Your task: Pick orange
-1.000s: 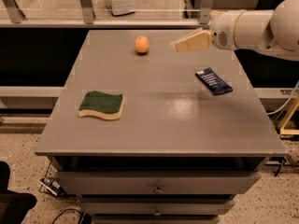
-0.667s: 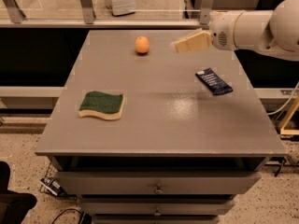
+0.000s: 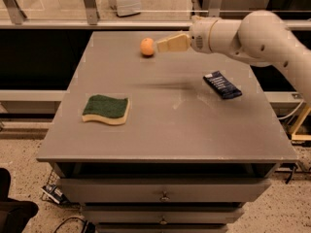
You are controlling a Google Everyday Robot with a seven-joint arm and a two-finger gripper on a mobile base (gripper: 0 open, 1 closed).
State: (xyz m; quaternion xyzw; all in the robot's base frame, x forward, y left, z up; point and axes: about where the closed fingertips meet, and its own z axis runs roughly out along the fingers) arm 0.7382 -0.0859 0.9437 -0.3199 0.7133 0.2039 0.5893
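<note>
It seems the reaching step: the beige hand (image 3: 161, 45), open or closed I cannot tell, is just right of the small round orange fruit (image 3: 147, 47) on the grey counter (image 3: 165, 130), far side, and must next enclose it.

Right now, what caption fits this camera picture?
End effector beside the orange on a grey table; sponge and blue packet lie apart.

White arm (image 3: 265, 35) reaches in from the right, forearm level; gripper (image 3: 162, 44) at its end points left, upper centre of view.
</note>
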